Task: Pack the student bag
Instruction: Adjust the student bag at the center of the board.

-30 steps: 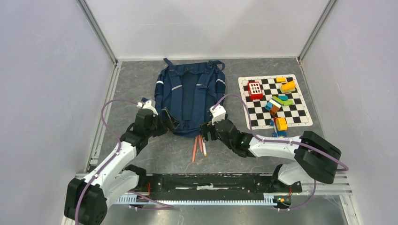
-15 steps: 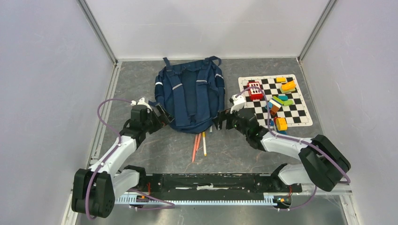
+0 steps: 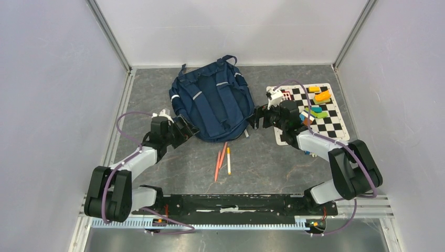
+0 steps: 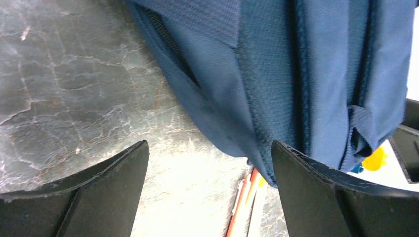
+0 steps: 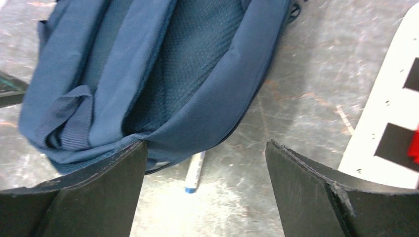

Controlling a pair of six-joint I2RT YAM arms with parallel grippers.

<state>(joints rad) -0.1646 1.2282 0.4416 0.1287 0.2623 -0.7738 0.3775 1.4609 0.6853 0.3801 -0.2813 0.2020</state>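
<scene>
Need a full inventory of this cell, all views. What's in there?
backpack: one, navy blue, mid-table, straps up
pens: three, two orange-red and one yellow-white, on table in front of backpack
white pen: one, blue tip, poking from under backpack's near edge
mat: one, black-white checkered, right of backpack
blocks: several, red, orange, green, teal, on mat, some hidden by right arm
table: one, grey marbled
left tool: open, at backpack's near-left edge
right tool: open, at backpack's near-right edge
</scene>
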